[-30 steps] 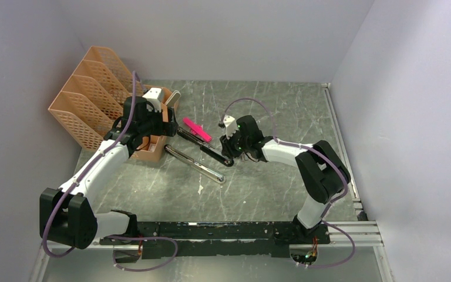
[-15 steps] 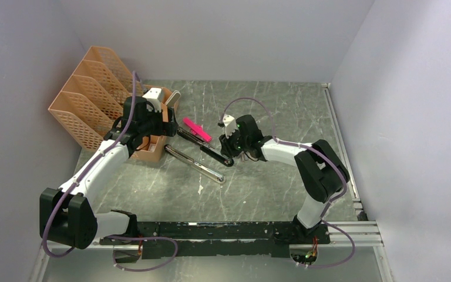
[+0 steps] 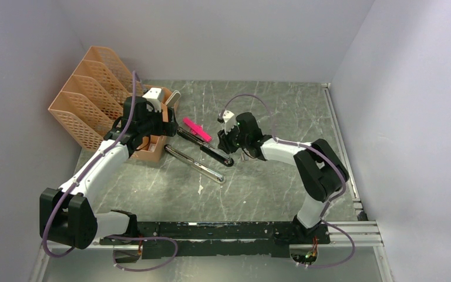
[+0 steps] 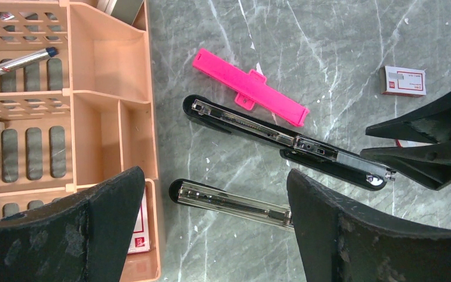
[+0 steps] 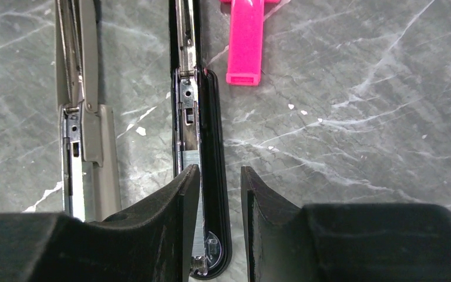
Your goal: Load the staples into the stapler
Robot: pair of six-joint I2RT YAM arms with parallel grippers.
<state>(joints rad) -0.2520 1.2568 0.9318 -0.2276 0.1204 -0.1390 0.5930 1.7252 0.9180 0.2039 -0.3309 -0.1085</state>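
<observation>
Marble table (image 5: 340,117); stapler (image 5: 211,129) end lies below right gripper (image 5: 218,170) jaws

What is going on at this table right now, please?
Two robot arms are working on loading a stapler. The stapler lies opened out on the table, its rail exposed. The right gripper is down at one end of it, jaws narrowed just above that end. They are not pinching it. The left gripper hovers open and empty near the organizer. The staple box sits apart on the table, untouched.
</observation>
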